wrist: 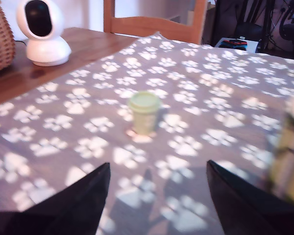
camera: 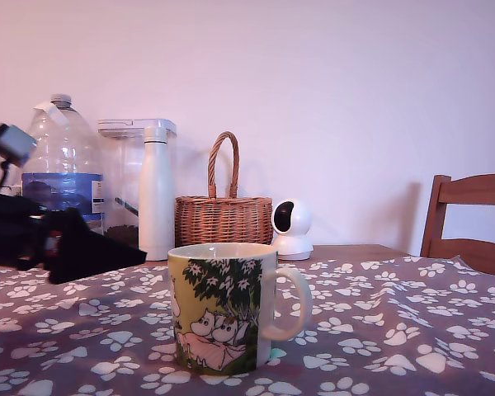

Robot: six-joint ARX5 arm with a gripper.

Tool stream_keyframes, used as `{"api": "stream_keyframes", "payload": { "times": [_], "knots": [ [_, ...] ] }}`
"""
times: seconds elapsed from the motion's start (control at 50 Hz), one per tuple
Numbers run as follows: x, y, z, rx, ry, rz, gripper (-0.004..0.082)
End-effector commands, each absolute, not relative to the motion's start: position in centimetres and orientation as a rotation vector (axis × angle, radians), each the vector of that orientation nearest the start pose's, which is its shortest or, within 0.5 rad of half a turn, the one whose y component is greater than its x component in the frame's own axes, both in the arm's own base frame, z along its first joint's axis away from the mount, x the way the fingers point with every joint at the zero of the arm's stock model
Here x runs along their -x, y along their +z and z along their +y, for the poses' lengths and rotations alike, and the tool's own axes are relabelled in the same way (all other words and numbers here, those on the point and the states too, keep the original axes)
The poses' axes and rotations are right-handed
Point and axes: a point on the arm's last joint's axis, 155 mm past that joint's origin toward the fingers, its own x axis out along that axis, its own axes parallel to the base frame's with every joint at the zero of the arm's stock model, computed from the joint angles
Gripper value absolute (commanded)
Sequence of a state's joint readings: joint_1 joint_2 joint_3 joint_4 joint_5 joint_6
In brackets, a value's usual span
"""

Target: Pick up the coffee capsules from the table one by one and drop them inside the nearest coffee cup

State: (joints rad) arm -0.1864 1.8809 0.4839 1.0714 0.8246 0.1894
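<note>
1. On the grey-purple cloth printed with white paw prints that covers the wooden table, I find one small pale mint-green coffee capsule. It stands with its wide rim up, directly ahead of the black gripper, near it but not between the fingers. The exterior view does not show it; it is likely hidden behind the mug.
2. Gripper state: both dark fingers are spread wide with bare cloth between them. Nothing is held.
3. Handling judgement: the capsule looks very light, thin-walled and smooth, so it should tip or skid if nudged from one side, and could dent under a hard squeeze. I would take it across the tapered body, below the wide rim, with both fingers closing evenly.
4. The cream ceramic mug with a loop handle, printed with a green leafy tree and white cartoon figures, stands upright on the cloth. In the wrist view it shows as a blur at the frame edge, beside the gripper. I judge it heavy and stable enough to receive a drop; its inside is not visible.
5. Surface: the cloth lies fairly flat, with slight ripples. It may drag or bunch if a fingertip scrapes it.
6. Room: behind stand a wicker basket with a tall handle, a white round-headed camera, a white bottle, a large clear water jug and a wooden chair at the exterior view's right.
</note>
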Motion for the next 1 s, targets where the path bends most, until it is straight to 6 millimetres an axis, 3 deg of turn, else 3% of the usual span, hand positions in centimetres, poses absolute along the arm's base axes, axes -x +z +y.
{"api": "stream_keyframes", "payload": {
  "times": [0.0, 0.98],
  "knots": [
    [-35.4, 5.9, -20.7, -0.062, -1.032, 0.239, 0.0571],
    [-38.2, 3.8, -25.0, -0.124, -1.041, 0.409, 0.0571]
  ]
}}
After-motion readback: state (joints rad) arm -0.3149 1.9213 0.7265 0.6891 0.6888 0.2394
